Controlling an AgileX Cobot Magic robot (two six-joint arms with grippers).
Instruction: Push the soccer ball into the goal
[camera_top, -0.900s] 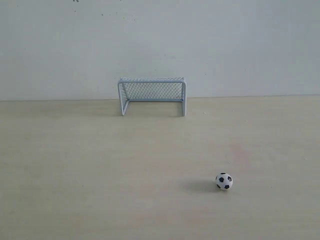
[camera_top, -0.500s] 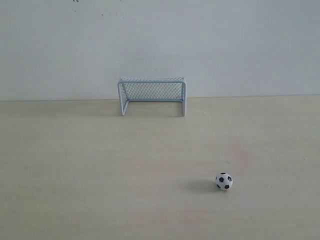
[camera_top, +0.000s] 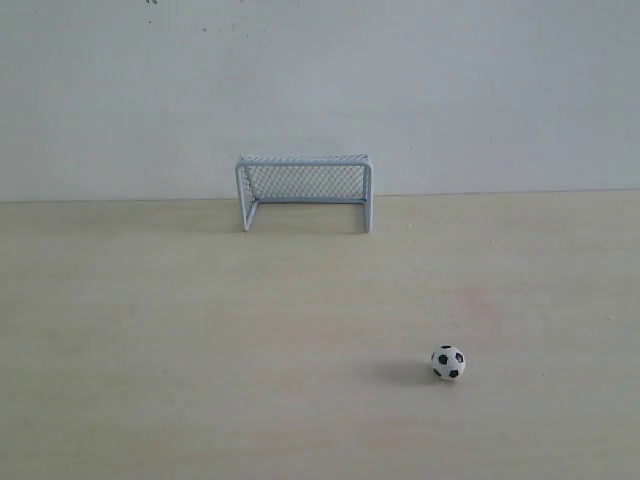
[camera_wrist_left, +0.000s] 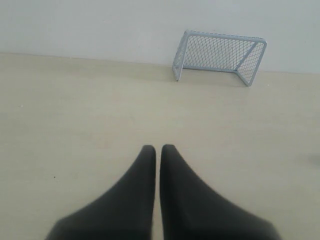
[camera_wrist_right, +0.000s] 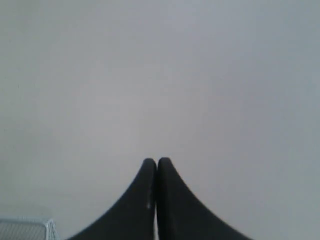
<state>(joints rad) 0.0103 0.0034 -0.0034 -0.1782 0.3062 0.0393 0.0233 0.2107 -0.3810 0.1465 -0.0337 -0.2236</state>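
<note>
Exterior view — goal (camera_top: 304, 182) crossways, facing camera

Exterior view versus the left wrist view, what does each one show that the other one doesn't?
Only the exterior view shows the small black-and-white soccer ball, sitting alone on the table, well short of the goal. Only the left wrist view shows the left gripper, black, its jaws almost touching and holding nothing. Both show the pale grey-white mesh goal standing on the light wooden table against the white wall.
</note>
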